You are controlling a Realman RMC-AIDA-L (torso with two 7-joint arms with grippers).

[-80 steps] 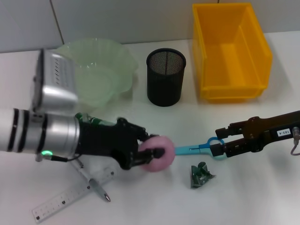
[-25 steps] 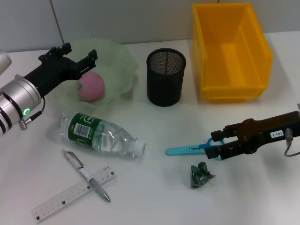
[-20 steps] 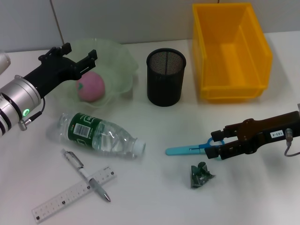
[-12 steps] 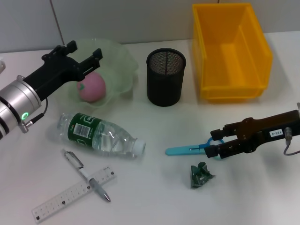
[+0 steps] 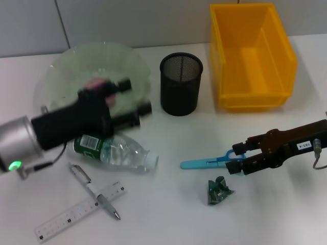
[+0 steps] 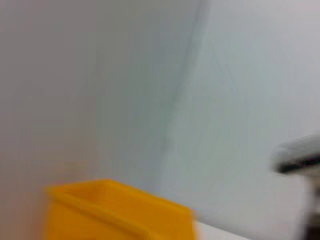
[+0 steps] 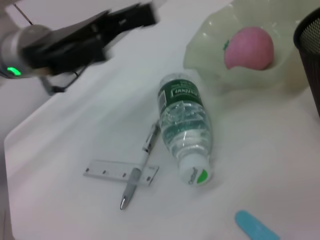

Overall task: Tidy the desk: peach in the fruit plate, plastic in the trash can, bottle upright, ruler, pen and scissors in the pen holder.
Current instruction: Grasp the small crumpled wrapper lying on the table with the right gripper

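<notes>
White desk (image 5: 168, 214) viewed from above, nearest items first. A clear ruler (image 5: 76, 213) lies at the near left edge with a silver pen (image 5: 94, 191) crossing over it. A crumpled piece of dark green plastic (image 5: 219, 190) sits near centre right. Just beyond it lie the blue-handled scissors (image 5: 207, 163), blades closed and flat on the surface; the right gripper (image 5: 240, 159) is at their handle loop, and its fingers are open, not clenched on the loop. A clear water bottle (image 5: 115, 150) with a green label lies on its side, white cap toward the scissors. The left gripper (image 5: 133, 102) hangs above the bottle's base and the near rim of the pale green fruit plate (image 5: 102, 58), its two fingers spread apart and holding nothing. The pink peach (image 7: 248, 47) rests inside the fruit plate. Farther back stand the black mesh pen holder (image 5: 181, 84) and, to its right, the yellow bin (image 5: 250, 56). A pale grey panelled wall (image 5: 127, 20) bounds the far edge of the desk.
</notes>
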